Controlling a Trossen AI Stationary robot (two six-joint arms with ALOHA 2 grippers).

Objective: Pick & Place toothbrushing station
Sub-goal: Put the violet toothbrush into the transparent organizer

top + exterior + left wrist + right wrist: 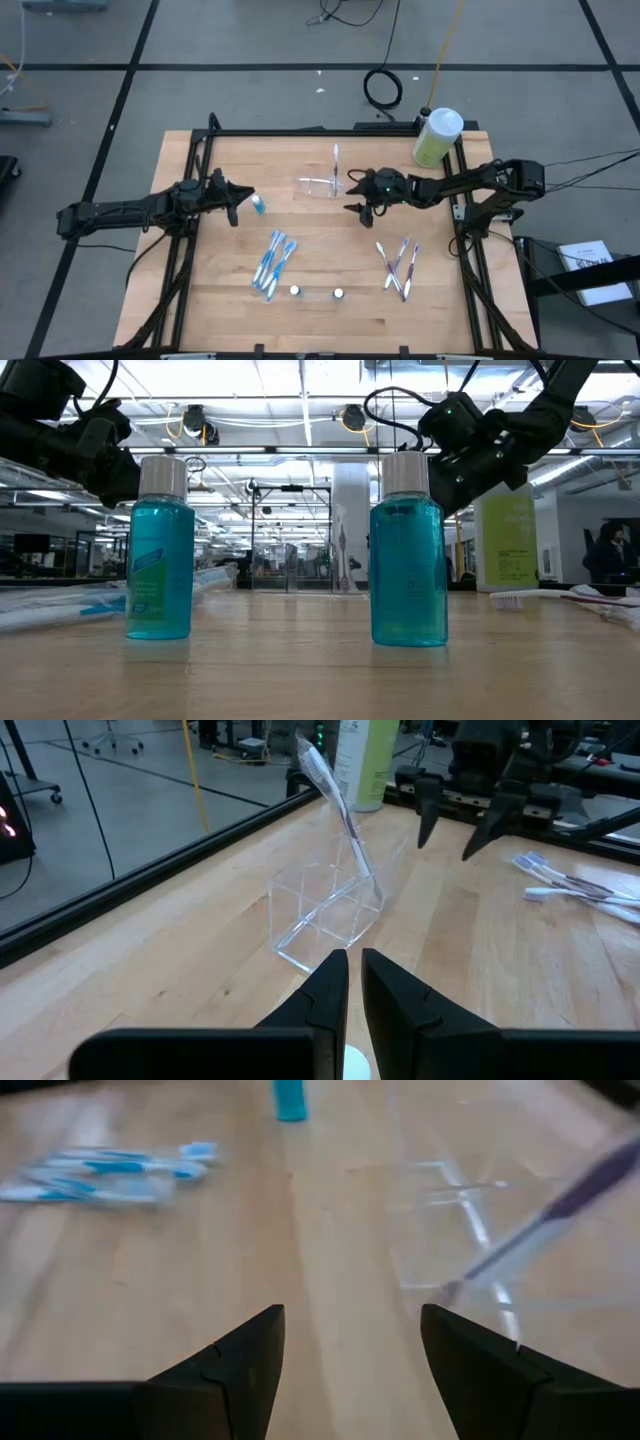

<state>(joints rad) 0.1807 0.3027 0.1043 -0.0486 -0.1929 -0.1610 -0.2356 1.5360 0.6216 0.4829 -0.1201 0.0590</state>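
Leaning in the toothbrushing station [318, 185], a toothbrush [336, 163].

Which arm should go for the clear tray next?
Right, likely. The right gripper is open, just beside the clear tray. The left gripper is nearly shut, farther off by a small blue bottle.
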